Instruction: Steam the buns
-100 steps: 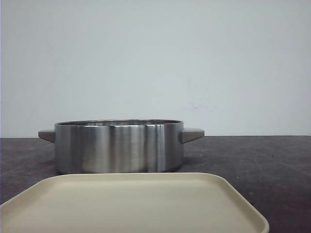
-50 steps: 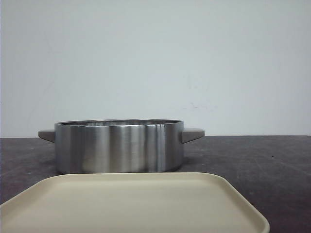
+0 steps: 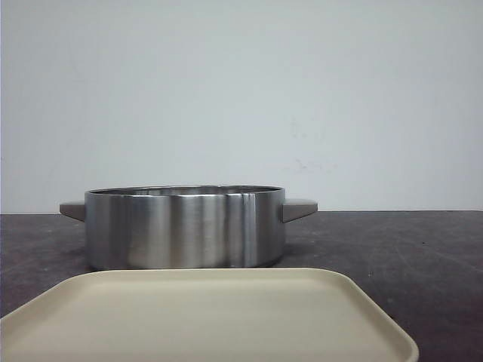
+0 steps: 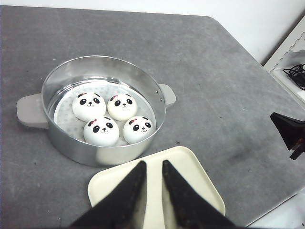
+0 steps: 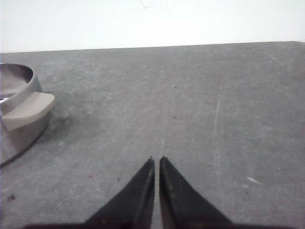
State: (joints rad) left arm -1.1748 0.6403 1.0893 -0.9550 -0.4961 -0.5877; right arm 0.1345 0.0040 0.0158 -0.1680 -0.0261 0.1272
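Observation:
Several white panda-face buns (image 4: 101,131) sit together inside the round steel steamer pot (image 4: 62,143), seen in the left wrist view. In the front view only the pot's wall (image 3: 185,226) shows and the buns are hidden. My left gripper (image 4: 153,163) hangs above the cream tray (image 4: 190,171), just short of the pot, its fingers slightly apart and empty. My right gripper (image 5: 157,158) is shut and empty over bare table, to the right of the pot's grey handle (image 5: 28,110).
The cream tray (image 3: 211,317) lies empty in front of the pot at the table's near edge. The table's right edge, with a white shelf and cables (image 4: 295,71) beyond it, shows in the left wrist view. A white wall stands behind.

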